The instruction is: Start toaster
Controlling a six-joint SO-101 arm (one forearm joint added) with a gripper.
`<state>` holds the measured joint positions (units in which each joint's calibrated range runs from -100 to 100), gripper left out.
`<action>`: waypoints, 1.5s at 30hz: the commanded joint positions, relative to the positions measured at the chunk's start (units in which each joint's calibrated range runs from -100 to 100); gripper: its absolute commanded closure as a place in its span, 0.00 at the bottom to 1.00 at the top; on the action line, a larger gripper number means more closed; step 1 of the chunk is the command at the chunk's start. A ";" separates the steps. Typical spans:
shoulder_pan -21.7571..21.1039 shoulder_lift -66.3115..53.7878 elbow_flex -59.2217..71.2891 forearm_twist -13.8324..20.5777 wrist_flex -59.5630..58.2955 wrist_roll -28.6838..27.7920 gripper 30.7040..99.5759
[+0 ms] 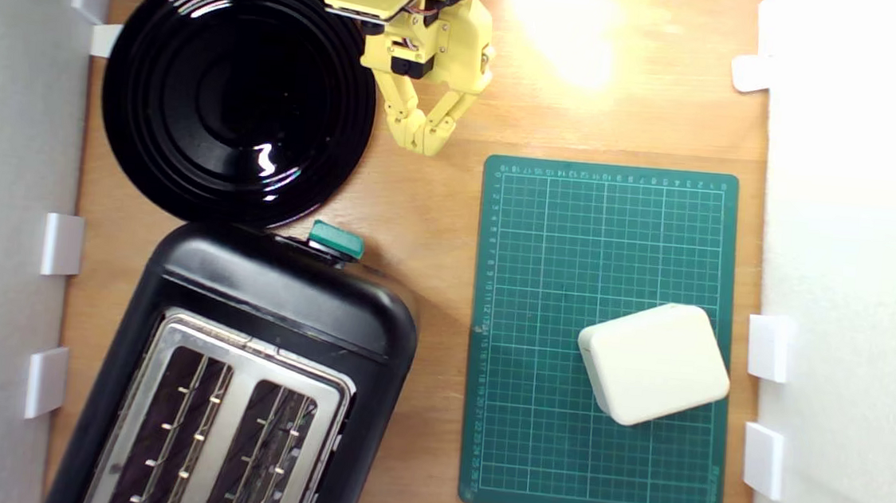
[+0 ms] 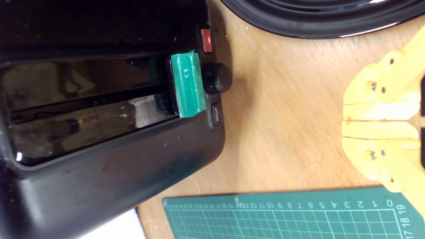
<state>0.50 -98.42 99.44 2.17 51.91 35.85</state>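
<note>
The glossy black toaster [image 1: 266, 325] with a silver two-slot top stands at the exterior view's lower left. Its teal-green lever knob [image 1: 335, 239] sticks out of the end that faces the arm. In the wrist view the toaster [image 2: 109, 166] shows that same end, with the teal lever [image 2: 186, 85], a red-lit button [image 2: 206, 40], a black dial [image 2: 217, 78] and a defrost button [image 2: 216, 113]. My yellow gripper [image 1: 423, 144] hangs shut and empty above the bare wood, well apart from the lever. Its fingertips [image 2: 378, 111] press together in the wrist view [image 2: 345, 121].
A round black plate [image 1: 238, 91] lies just beyond the toaster, at the exterior view's left of the gripper. A green cutting mat [image 1: 538, 330] covers the exterior view's right side and carries a small cream rounded box [image 1: 653, 364]. White walls with clips edge the table.
</note>
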 commanded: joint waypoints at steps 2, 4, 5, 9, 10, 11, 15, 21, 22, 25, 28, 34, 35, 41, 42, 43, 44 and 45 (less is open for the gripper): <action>-0.10 -0.92 0.28 0.65 -1.17 -0.43 0.99; -0.02 -0.92 0.28 0.65 -1.17 -0.43 0.99; 0.06 -0.92 0.28 0.65 -1.17 -0.70 0.99; -0.10 -0.92 0.28 0.55 -1.08 -0.75 0.99; -0.18 -0.92 0.28 0.74 -0.82 -0.75 0.99; -0.26 -0.92 0.28 0.84 -0.82 -0.80 0.99; -0.26 -0.92 0.28 1.12 -0.74 -0.80 0.98; -0.34 -0.92 0.28 1.12 -0.74 -0.80 0.98; -0.42 -0.92 0.28 1.12 -0.74 -0.80 0.98; -2.32 -0.92 0.28 1.21 -0.74 -0.80 0.99; -4.70 -0.92 0.28 1.21 -0.74 -0.80 0.99; -10.66 -0.92 0.28 1.21 -0.74 -0.80 0.98; -11.29 -0.92 0.28 1.21 -0.74 -0.80 0.98; -15.26 -1.00 0.28 1.21 -0.82 -0.80 0.99; -15.34 -1.00 0.28 1.12 -0.82 -0.80 0.99; -15.02 -1.00 0.28 1.12 -0.82 -0.80 0.99; -15.02 -1.00 0.28 1.12 -0.82 -0.80 0.99; -15.02 -1.00 0.28 1.12 -0.82 -0.80 0.99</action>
<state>-14.05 -98.42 99.44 2.65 51.91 35.25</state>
